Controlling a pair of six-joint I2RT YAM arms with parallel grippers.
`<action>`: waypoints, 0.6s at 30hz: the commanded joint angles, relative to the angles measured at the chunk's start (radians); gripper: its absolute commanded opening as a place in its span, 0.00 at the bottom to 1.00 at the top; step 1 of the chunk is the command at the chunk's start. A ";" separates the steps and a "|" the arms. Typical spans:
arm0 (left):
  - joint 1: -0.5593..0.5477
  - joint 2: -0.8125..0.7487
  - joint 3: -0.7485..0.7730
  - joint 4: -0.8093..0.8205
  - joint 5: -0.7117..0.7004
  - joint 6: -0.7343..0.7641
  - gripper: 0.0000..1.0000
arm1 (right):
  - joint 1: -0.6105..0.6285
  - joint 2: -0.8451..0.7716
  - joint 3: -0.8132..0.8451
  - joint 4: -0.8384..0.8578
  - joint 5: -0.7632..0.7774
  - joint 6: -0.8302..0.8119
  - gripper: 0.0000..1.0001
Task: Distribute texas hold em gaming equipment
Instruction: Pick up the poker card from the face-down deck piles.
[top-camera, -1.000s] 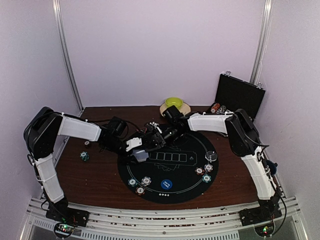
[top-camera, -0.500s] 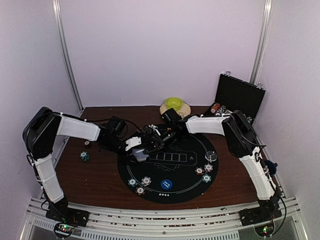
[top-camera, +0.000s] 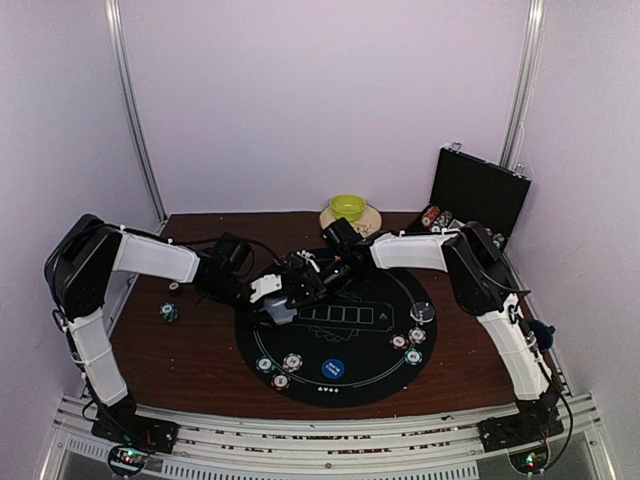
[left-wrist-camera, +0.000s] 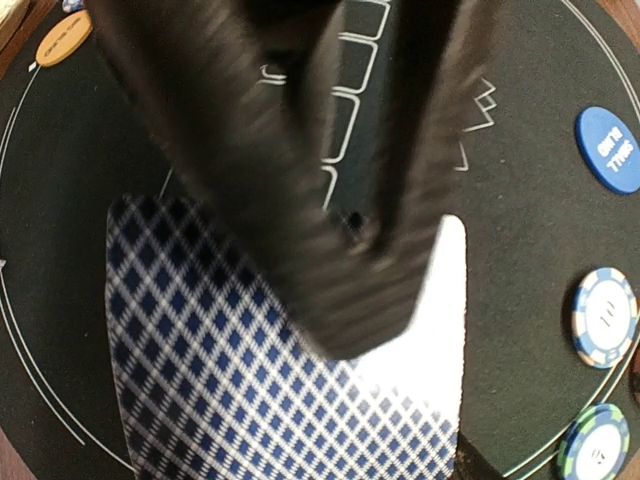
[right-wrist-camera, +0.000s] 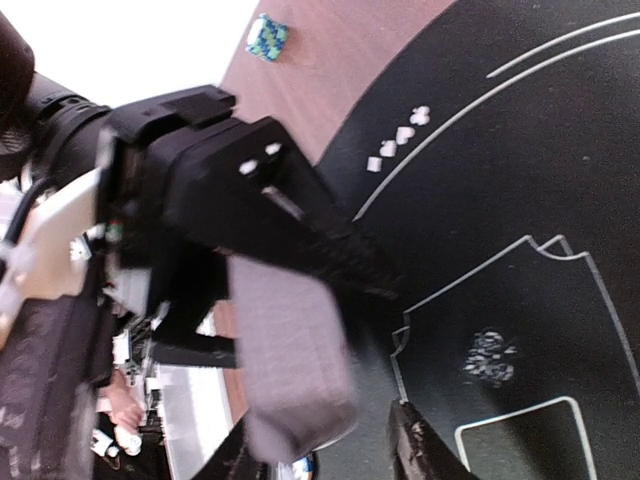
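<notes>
**A:** Playing cards (left-wrist-camera: 230, 360) first: where do we have them?

**B:** We have the pack pinched between the jaws of the left gripper (left-wrist-camera: 375, 270). It is held over the far-left part of the round black mat (top-camera: 375, 385), just beside the printed row of card boxes. The diamond-patterned backs face the left wrist camera.

**A:** Why hold it there and not lay it flat?

**B:** We judge it is offered up to the right gripper (top-camera: 322, 274), which sits right against the pack from the other side. A single card comes off a held pack more easily than off felt.

**A:** Are the right jaws on a card?

**B:** We cannot tell. In the right wrist view one fingertip shows just under the pack's edge, but the rest is blurred and cut off by the frame.

**A:** And the other pieces?

**B:** The striped poker chips (top-camera: 292, 362) lie in small groups at the near left and at the right of the mat. A blue disc (top-camera: 333, 369) lies at the near edge and a clear disc (top-camera: 423, 312) at the right. We read those as seats already supplied. Some stray chips lie off the mat, on the table to the left.
</notes>
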 joint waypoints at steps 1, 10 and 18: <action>-0.006 -0.054 -0.012 0.054 0.033 0.008 0.55 | 0.006 -0.021 0.031 -0.029 0.085 -0.041 0.44; -0.006 -0.057 -0.014 0.051 0.046 0.014 0.54 | 0.004 -0.014 0.029 0.003 0.029 -0.004 0.52; -0.006 -0.059 -0.013 0.037 0.069 0.022 0.54 | 0.001 -0.014 0.024 -0.002 0.054 -0.016 0.44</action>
